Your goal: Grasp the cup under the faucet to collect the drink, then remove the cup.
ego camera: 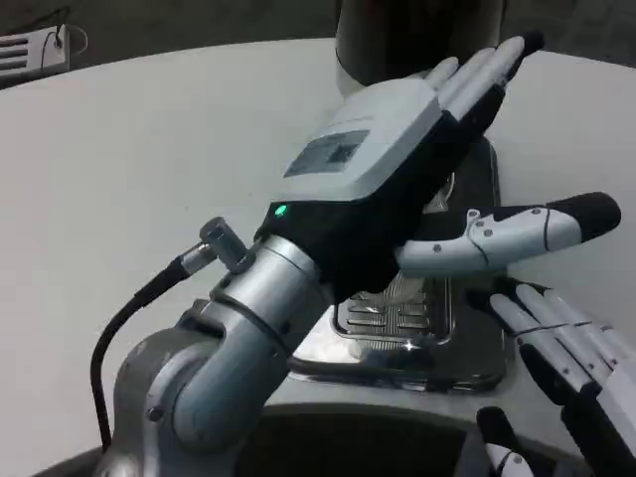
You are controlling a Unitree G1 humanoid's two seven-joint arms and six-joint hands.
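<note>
A: Left hand (397, 149)?
B: Raised over the drip tray (397, 323), fingers straight, pointing toward one o'clock, holding nothing.
A: Right hand (566, 368)?
B: At four o'clock above the table (149, 149), fingers spread, empty.
A: Cup?
B: Cannot tell; hidden.

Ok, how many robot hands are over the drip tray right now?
2. The left hand reaches over the drip tray toward the dispenser, fingers extended. The right hand hovers at the tray's right edge. A cup may be hidden behind the left hand.
</note>
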